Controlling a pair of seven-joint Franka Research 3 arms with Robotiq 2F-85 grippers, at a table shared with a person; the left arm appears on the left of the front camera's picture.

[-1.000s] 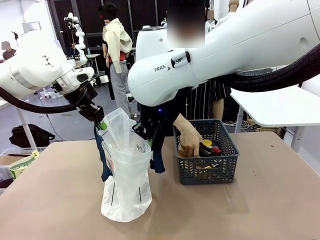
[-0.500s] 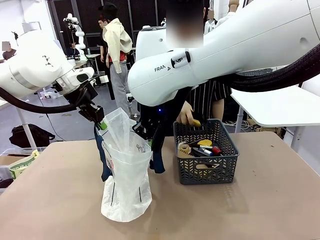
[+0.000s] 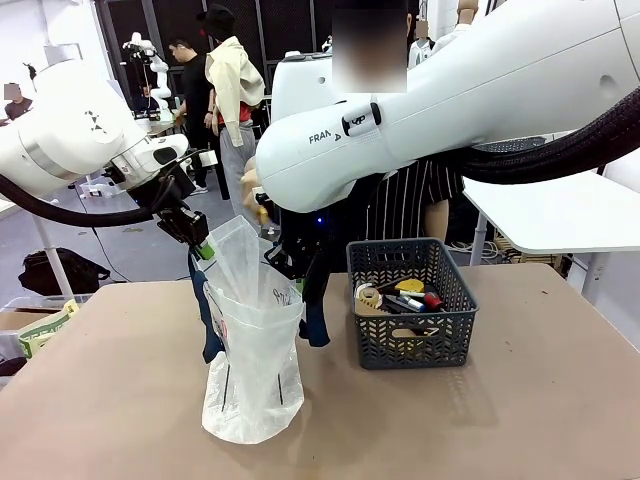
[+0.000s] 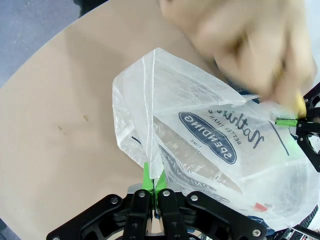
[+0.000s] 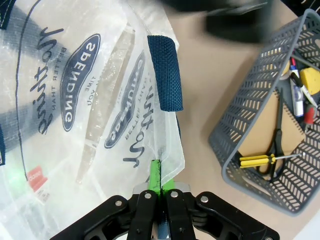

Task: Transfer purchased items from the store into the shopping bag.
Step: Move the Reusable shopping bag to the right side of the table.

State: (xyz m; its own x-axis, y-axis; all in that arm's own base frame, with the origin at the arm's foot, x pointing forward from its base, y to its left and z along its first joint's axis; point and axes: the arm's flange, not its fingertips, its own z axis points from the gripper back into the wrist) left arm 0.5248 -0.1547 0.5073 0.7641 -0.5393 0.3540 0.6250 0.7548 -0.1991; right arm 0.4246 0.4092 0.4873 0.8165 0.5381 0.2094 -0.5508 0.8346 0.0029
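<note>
Shopping bag upright, long axis vertical, mouth up, left gripper and right gripper pinching opposite rim edges

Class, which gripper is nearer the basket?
Right. The right gripper clamps the bag rim on the side facing the basket; the left gripper clamps the opposite rim, farther off.

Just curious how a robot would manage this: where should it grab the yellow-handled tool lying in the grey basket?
Probably by the thick yellow handle of the yellow-handled tool, coming straight down from above: it lies flat low down, and the basket walls shut off any sideways approach.
</note>
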